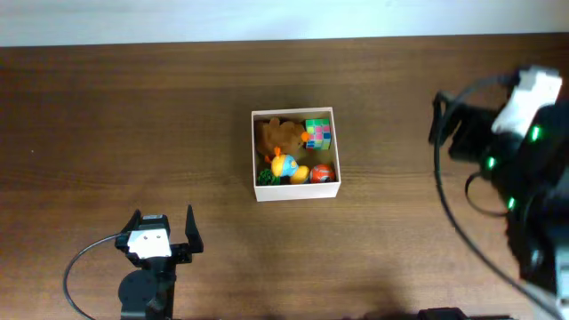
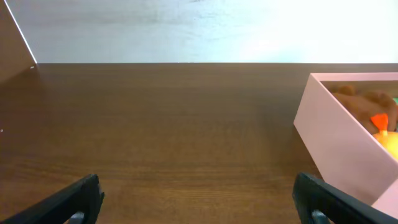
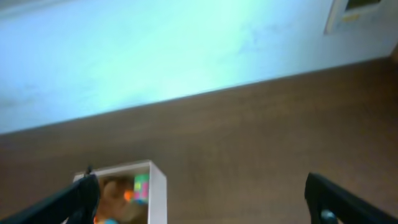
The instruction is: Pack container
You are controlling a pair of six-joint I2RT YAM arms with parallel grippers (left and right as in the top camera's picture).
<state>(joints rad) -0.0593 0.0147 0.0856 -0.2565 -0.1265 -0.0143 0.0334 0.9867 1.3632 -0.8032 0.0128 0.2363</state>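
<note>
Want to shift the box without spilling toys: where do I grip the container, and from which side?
Pinch the container's thin, upright near wall from above, with the open left hand, nearest that side. One finger inside, one outside; the box looks too wide to straddle. The toys crowd that wall inside, so seek a gap.

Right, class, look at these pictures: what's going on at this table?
Nothing is being handled at the moment. The container sits mid-table with toys inside: a brown plush, a coloured cube, an orange ball and a yellow-orange toy. The left gripper and the right gripper are both open, empty and well apart from the container.
</note>
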